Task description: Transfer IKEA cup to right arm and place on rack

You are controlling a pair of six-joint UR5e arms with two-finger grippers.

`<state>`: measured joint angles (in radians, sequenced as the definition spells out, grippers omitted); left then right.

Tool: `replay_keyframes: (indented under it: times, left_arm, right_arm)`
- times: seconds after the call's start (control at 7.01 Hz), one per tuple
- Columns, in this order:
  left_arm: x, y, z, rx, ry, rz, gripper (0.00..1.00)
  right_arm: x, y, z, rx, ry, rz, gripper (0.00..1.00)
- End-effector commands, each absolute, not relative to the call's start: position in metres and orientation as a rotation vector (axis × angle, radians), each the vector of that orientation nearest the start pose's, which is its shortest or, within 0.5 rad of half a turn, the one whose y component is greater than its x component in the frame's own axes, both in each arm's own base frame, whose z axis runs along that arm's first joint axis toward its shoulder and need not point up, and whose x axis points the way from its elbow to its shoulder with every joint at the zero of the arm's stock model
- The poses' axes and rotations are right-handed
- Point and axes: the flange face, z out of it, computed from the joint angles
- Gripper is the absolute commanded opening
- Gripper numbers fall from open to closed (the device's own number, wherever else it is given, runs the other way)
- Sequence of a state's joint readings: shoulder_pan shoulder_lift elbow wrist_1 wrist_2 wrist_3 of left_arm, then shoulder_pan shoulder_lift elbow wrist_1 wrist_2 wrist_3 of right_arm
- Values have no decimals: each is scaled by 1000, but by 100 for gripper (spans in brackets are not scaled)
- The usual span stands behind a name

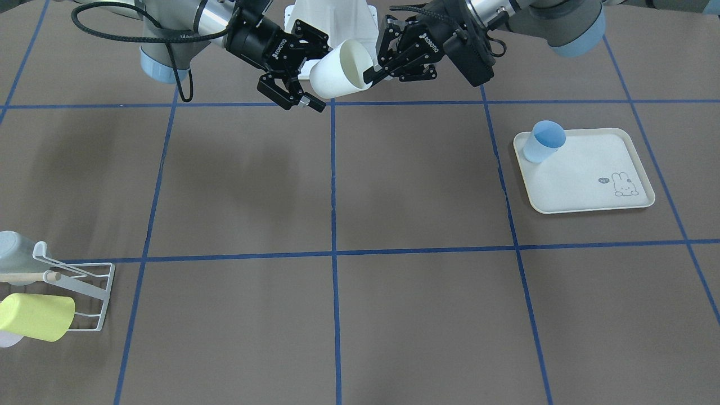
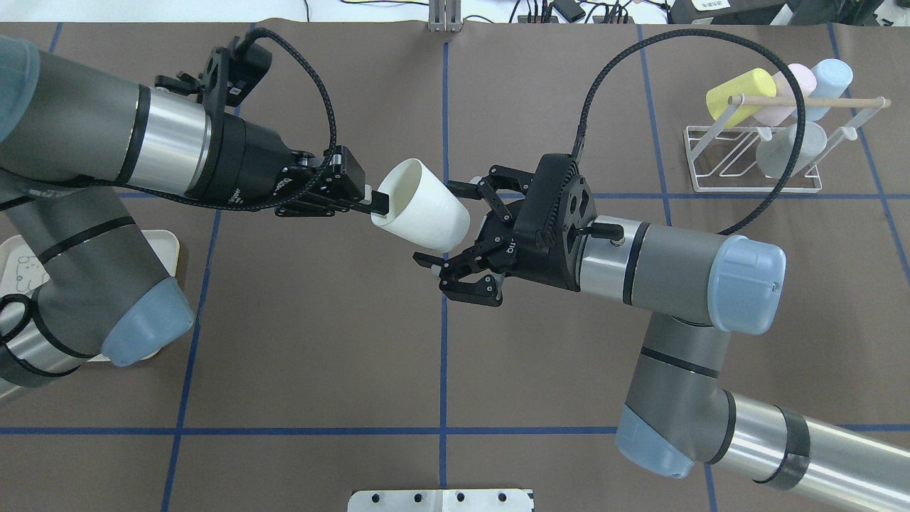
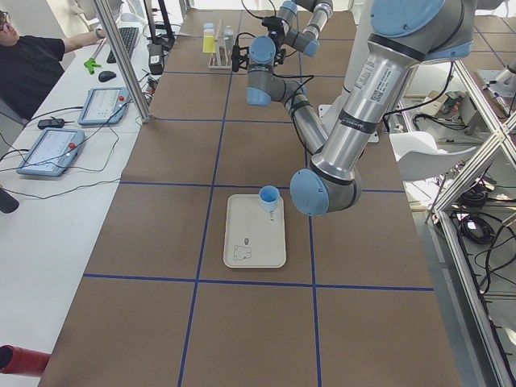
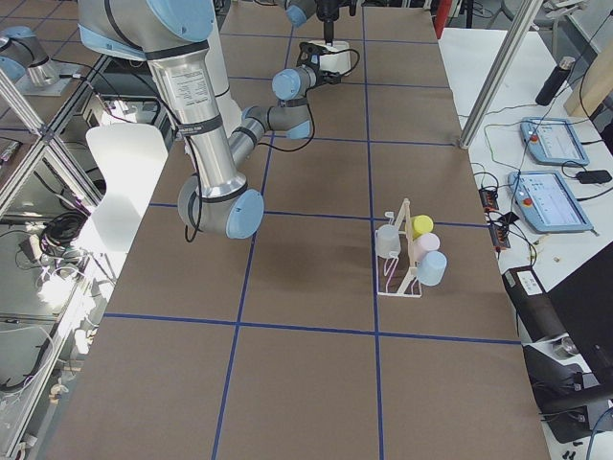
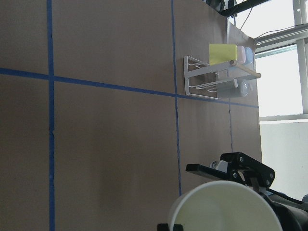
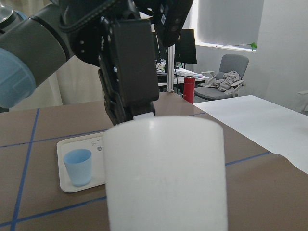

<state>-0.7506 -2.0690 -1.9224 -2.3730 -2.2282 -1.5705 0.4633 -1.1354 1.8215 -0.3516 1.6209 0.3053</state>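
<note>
A white IKEA cup [image 2: 423, 213] hangs in mid-air over the table's centre line, tilted on its side. My left gripper [image 2: 371, 204] is shut on its rim, one finger inside the mouth. In the front-facing view the same cup [image 1: 337, 73] and left gripper [image 1: 372, 76] show at the top. My right gripper [image 2: 441, 225] stands open, its fingers spread on either side of the cup's base. The cup's side [image 6: 163, 173] fills the lower middle of the right wrist view. The white wire rack [image 2: 753, 153] with its wooden rod stands far right, holding several cups.
A cream rabbit-print tray [image 1: 590, 180] with a blue cup [image 1: 543, 140] lies on my left side. The rack [image 1: 84, 287] bears yellow, pink, blue and grey cups. Blue tape lines cross the brown tabletop. A person sits at a side desk [image 3: 24, 64].
</note>
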Motion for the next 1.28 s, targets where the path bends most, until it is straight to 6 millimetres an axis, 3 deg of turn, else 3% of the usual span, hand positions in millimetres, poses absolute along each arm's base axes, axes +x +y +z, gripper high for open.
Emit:
replay_keyframes:
  times: [0.0,0.14,0.43,0.71,0.86,1.0,1.14]
  left_arm:
    - [343,-415,137,112,1629,-29,0]
    - [342,-415,136,112,1630,-28,0]
    - [342,-415,136,114,1630,-27,0]
    - [342,-414,136,116,1631,-25,1]
    - [340,-413,134,120,1636,-21,62]
    - [335,-412,130,139,1644,-22,100]
    - [329,-416,130,154,1642,-36,100]
  right_arm:
    - [-429,-358,173,1458,-1291,-587,99]
    - [-429,-358,173,1458,-1290,-594,91]
    - [-428,-358,174,1457,-1290,-599,57]
    - [-427,-358,175,1457,-1287,-598,49]
    - [-427,-358,176,1454,-1288,-599,49]
    - [-426,-359,177,1456,-1284,-598,49]
    - [-422,-366,179,1455,-1264,-593,49]
